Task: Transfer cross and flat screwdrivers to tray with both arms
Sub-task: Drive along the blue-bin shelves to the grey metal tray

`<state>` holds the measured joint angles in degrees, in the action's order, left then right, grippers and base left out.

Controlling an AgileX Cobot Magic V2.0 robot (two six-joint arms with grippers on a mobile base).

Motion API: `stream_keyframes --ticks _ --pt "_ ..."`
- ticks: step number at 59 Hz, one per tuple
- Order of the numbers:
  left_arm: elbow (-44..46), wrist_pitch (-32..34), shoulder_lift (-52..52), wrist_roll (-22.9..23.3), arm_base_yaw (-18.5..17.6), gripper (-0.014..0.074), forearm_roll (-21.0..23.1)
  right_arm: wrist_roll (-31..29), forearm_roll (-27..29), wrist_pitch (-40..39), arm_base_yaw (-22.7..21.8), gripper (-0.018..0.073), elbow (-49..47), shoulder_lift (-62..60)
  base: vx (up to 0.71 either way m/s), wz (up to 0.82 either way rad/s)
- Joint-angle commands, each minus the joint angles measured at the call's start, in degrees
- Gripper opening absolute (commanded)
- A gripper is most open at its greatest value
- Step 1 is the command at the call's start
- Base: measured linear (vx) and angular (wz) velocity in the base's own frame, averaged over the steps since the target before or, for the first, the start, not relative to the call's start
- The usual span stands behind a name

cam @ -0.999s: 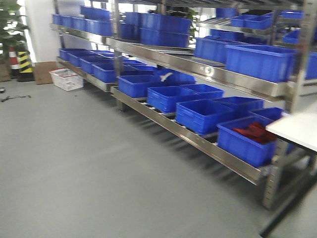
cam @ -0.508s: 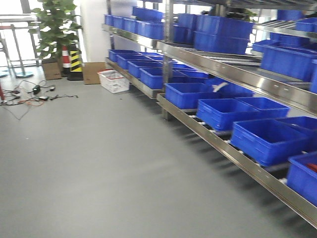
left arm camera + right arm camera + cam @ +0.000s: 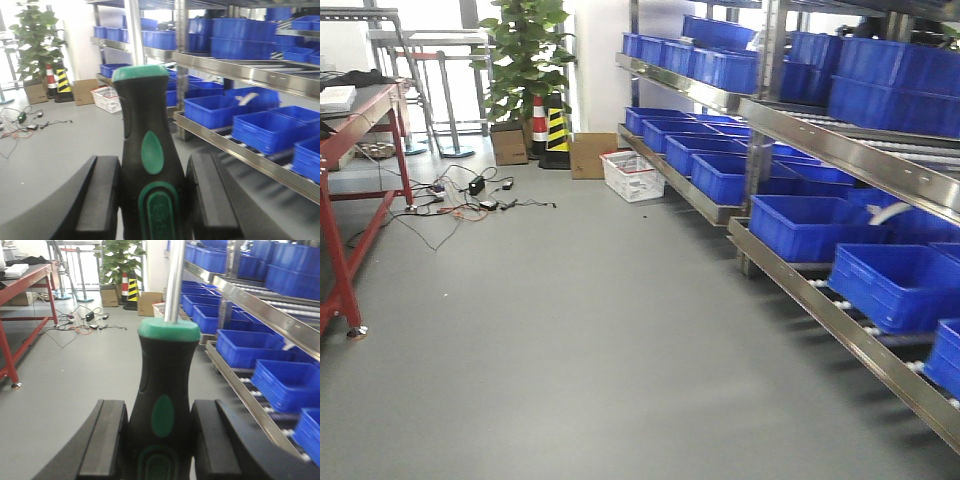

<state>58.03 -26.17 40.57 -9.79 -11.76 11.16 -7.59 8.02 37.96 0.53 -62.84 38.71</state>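
pincers both closed tight: left pincer (image 3: 152, 205) grips one screwdriver (image 3: 149, 145) by its handle, green butt forward; right pincer (image 3: 160, 445) grips the other screwdriver (image 3: 162, 390), steel shaft (image 3: 175, 275) pointing ahead. firm mid-handle holds suit carrying on a mobile base, i judge. beyond, floor (image 3: 570, 350) and blue bins (image 3: 800, 225); no tray in sight.

Blue bins (image 3: 800, 225) on steel shelving (image 3: 840, 150) — potted plant (image 3: 525, 60)

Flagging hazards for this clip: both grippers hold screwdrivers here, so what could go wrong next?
The left gripper pinches the left screwdriver and the right gripper the right screwdriver by tapering handles; either might slip. Loose cables on the floor could snag the base. The rack stands close; a wide swing might strike it.
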Motion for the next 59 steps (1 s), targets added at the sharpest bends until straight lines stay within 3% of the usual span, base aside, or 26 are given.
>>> stream_keyframes --ticks 1,24,59 --pt "1.7 5.4 0.1 0.0 -0.3 0.0003 0.8 -0.1 0.0 -5.7 0.0 -0.0008 -1.6 0.3 0.64 0.23" --pt "1.7 5.4 0.1 0.0 -0.3 0.0003 0.8 -0.1 0.0 -5.7 0.0 -0.0008 -1.6 0.3 0.64 0.02" --pt "1.7 5.4 0.1 0.0 -0.3 0.0003 0.8 -0.1 0.3 -5.7 0.0 -0.0008 -1.6 0.3 0.6 -0.31"
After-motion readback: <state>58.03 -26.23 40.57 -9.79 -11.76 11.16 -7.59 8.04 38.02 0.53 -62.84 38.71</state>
